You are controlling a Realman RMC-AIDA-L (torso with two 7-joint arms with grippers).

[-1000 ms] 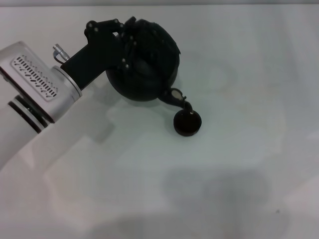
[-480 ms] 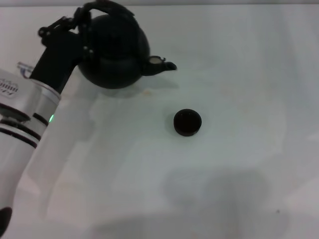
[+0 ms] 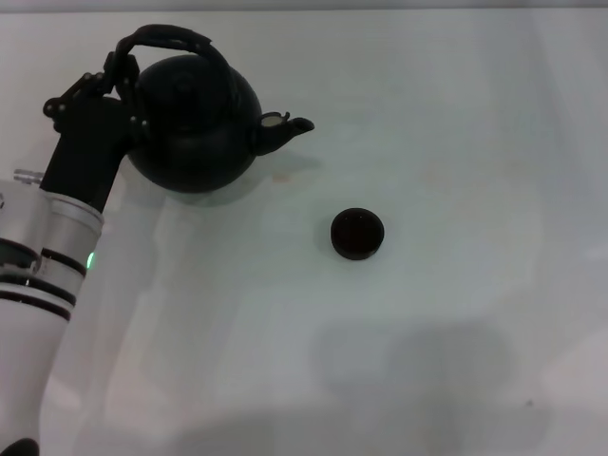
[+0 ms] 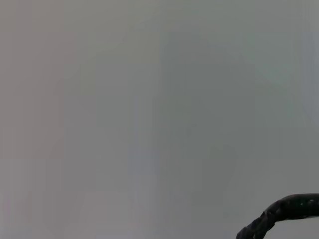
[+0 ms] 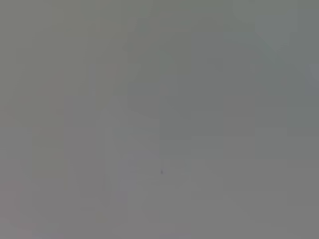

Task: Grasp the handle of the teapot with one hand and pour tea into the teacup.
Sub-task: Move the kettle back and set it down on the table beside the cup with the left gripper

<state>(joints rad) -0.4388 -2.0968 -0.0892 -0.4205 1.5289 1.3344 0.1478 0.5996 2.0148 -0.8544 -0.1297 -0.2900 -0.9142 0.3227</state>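
Observation:
The black round-bellied teapot (image 3: 195,128) is held upright just above the far left of the white table (image 3: 446,142). Its short spout (image 3: 282,126) points right, toward the teacup. The rough arched handle (image 3: 173,38) rises over the lid, and a piece of the handle (image 4: 284,211) shows in the left wrist view. My left gripper (image 3: 122,84) is shut on the handle's left end, with the arm coming in from the lower left. The small black teacup (image 3: 357,234) sits on the table to the right of the teapot and nearer to me, well apart from the spout. My right gripper is out of view.
The white table stretches to the right and toward me with nothing else on it. A faint stain (image 3: 282,176) lies just below the spout. The right wrist view shows only plain grey surface.
A few moments ago the teapot was tipped with its spout over the teacup. My left gripper has since swung it back to the left and levelled it upright, away from the cup.

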